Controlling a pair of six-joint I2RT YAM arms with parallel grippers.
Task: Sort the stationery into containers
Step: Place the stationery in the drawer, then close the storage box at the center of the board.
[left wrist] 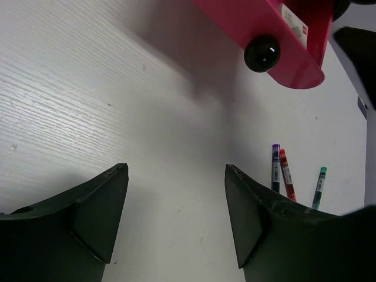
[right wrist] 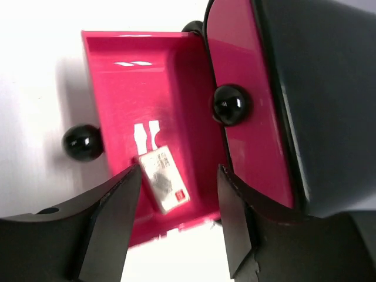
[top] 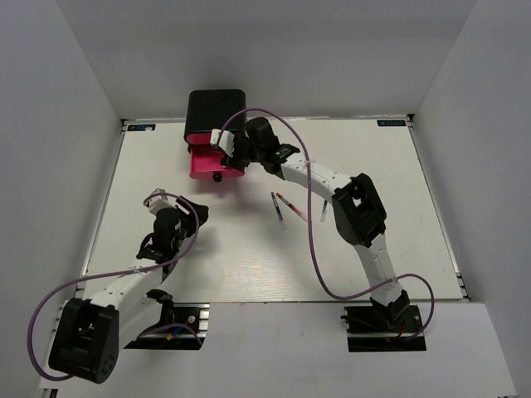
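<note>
Farther from us, the black right gripper point(right wrist: 178, 170), parted and empty, over the open pink plastic drawer point(right wrist: 117, 70) holding the small white eraser block point(right wrist: 165, 179); the left gripper point(left wrist: 176, 169), wide, above the white table point(left wrist: 88, 88) near three thin pens point(left wrist: 286, 175).

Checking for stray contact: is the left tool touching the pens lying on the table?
Apart. The top external view shows a wide stretch of bare table between the left tool and the pens; the tool's jaws are open and empty.
</note>
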